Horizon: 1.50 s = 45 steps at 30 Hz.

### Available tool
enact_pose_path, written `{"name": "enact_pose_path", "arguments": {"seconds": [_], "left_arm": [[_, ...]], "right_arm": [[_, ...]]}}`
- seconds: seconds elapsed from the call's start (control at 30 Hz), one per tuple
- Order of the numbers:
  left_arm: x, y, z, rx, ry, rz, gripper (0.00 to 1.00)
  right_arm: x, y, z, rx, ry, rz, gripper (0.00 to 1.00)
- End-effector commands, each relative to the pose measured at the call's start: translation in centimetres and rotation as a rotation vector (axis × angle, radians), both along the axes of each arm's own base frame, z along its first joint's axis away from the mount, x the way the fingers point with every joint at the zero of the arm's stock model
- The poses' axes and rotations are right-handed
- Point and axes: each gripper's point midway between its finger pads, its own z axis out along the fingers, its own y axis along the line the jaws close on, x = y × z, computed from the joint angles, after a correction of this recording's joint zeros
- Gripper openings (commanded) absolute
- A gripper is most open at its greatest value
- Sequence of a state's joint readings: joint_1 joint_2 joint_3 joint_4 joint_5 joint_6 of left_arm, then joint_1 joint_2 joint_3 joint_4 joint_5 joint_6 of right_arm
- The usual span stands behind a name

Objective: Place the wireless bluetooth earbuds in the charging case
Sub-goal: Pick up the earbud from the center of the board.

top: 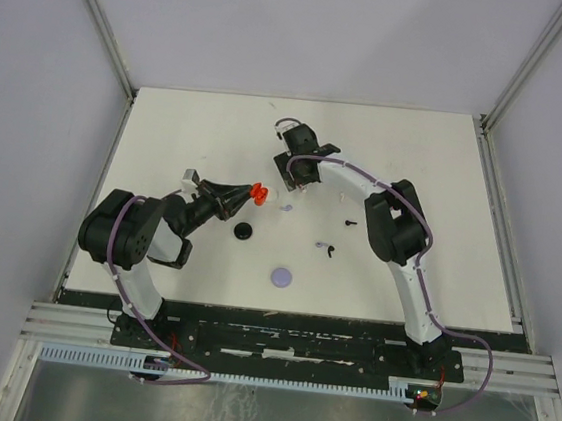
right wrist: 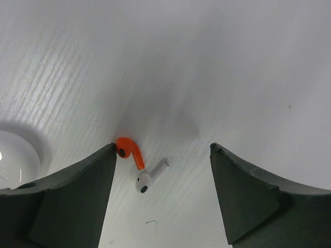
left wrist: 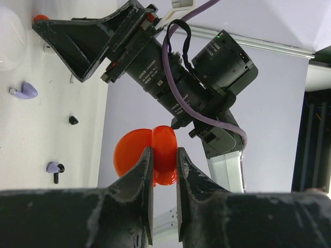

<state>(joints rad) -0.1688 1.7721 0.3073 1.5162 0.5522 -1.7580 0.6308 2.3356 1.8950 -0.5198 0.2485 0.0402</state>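
Observation:
My left gripper (left wrist: 164, 151) is shut on a red charging case (left wrist: 135, 155), its two halves standing open and raised off the table; from above the case (top: 259, 194) shows at the gripper's tip (top: 245, 196). My right gripper (right wrist: 163, 150) hangs open just above the table, pointing down. Between its fingers lie a red earbud (right wrist: 129, 151), close against the left finger (right wrist: 77, 191), and a white earbud (right wrist: 150, 176) beside it. In the top view the right gripper (top: 300, 177) is just right of the case.
A black disc (top: 245, 231) and a lavender disc (top: 282, 277) lie near the middle. A white round case (right wrist: 15, 157) sits left of the right gripper. A lavender earbud (left wrist: 24, 91), a black one (left wrist: 73, 120) and a pair, one (left wrist: 54, 168) lavender and one black, lie scattered.

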Motion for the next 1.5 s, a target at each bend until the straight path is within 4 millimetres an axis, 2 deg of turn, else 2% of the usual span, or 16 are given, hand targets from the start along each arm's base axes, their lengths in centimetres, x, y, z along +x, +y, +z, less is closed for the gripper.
{"name": "enact_pose_path", "arguments": {"seconds": [0.0, 0.2, 0.4, 0.7, 0.9, 1.47], "left_arm": [[-0.6, 0.2, 4.6, -0.052, -0.207, -0.013, 0.03], [-0.4, 0.2, 4.4, -0.051, -0.203, -0.013, 0.03], [-0.4, 0.2, 4.5, -0.053, -0.206, -0.014, 0.03], [-0.5, 0.2, 4.5, -0.051, -0.205, -0.015, 0.03], [-0.6, 0.2, 4.5, -0.051, -0.204, -0.014, 0.03], [-0.7, 0.2, 4.6, -0.051, -0.206, -0.016, 0.03]], "right_arm": [[2.3, 0.0, 1.2, 0.033, -0.056, -0.04, 0.82], [2.9, 0.1, 1.2, 0.047, -0.048, -0.038, 0.81], [2.6, 0.7, 1.3, 0.076, -0.029, -0.015, 0.79], [1.4, 1.5, 1.1, 0.131, 0.025, -0.004, 0.65], [1.3, 1.5, 0.9, 0.137, 0.034, -0.016, 0.51], [1.0, 1.8, 0.6, 0.19, 0.071, -0.098, 0.4]]}}
